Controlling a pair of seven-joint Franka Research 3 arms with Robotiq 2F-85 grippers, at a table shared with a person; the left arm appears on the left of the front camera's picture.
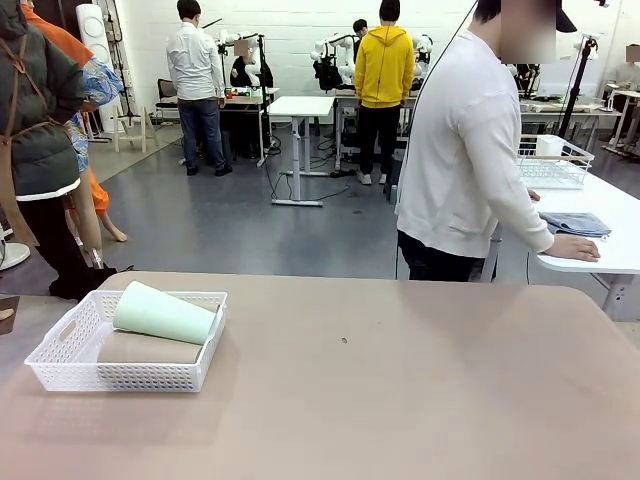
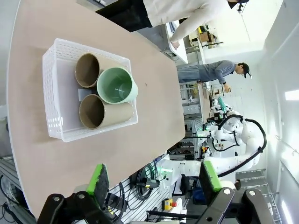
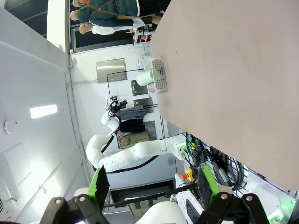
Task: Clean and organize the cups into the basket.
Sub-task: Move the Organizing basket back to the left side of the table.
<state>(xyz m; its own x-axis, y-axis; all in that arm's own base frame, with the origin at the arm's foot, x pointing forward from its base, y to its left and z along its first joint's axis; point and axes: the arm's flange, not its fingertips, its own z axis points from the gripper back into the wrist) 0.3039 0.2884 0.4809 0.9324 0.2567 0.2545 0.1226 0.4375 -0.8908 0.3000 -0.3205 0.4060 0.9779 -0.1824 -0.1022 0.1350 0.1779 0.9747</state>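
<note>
Cups (image 2: 106,98) all lying on their sides in the basket (image 2: 56,88) at the bench's (image 1: 400,380) left end, mint one stacked on two tan. Likely light, stiff, smooth; best pinched across a rim. Left gripper (image 2: 154,182) and right gripper (image 3: 152,182) released, holding nothing.

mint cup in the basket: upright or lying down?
Lying down. The mint cup rests on its side atop the two tan cups in the basket.

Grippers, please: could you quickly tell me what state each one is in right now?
Left gripper: open, holding nothing, raised above the table.
Right gripper: open, holding nothing.
</note>
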